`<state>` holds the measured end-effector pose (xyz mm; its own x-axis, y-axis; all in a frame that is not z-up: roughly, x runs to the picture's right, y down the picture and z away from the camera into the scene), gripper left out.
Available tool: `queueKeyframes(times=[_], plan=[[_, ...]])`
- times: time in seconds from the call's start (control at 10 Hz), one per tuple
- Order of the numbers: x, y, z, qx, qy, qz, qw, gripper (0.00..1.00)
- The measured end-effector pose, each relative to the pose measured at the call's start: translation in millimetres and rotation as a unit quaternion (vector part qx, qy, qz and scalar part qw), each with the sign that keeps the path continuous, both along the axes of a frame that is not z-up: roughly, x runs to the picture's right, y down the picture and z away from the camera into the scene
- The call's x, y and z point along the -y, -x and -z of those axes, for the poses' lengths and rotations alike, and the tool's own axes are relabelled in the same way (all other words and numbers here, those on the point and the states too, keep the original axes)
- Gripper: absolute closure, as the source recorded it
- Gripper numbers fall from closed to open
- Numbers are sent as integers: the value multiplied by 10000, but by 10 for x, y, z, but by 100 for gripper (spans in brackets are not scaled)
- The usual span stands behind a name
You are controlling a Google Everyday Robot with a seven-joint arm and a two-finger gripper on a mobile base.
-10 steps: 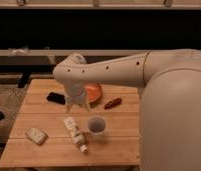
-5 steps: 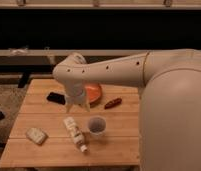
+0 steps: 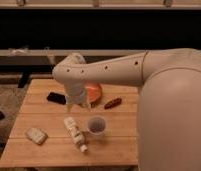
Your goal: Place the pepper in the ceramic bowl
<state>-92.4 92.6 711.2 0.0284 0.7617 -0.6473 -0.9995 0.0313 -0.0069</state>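
The pepper (image 3: 113, 103), small, dark red and tapered, lies on the wooden table (image 3: 49, 150) just right of the ceramic bowl. The ceramic bowl (image 3: 94, 92) is shallow and orange-red, and my arm hides its left part. My gripper (image 3: 77, 104) hangs from the wrist over the table at the bowl's left edge, left of the pepper and apart from it.
A flat black rectangular object (image 3: 56, 98) lies left of the gripper. A translucent whitish cup (image 3: 96, 125) stands in front of the bowl. A small white bottle (image 3: 75, 133) lies beside the cup. A pale packet (image 3: 36, 135) lies at the front left.
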Motion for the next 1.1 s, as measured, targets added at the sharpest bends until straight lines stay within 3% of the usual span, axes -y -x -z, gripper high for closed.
queueKeyframes(times=[0.5,0.7,0.8,1.0,1.1], plan=[[593,-786,-514,-575,-248,-480,9969,35],[800,-1279,-792,-801,-460,-848,9921,35],[821,-1416,-872,-855,-505,-995,9901,35],[782,-1874,-1241,-1057,-622,-1425,9822,35],[733,-1920,-1339,-1088,-621,-1538,9801,35]])
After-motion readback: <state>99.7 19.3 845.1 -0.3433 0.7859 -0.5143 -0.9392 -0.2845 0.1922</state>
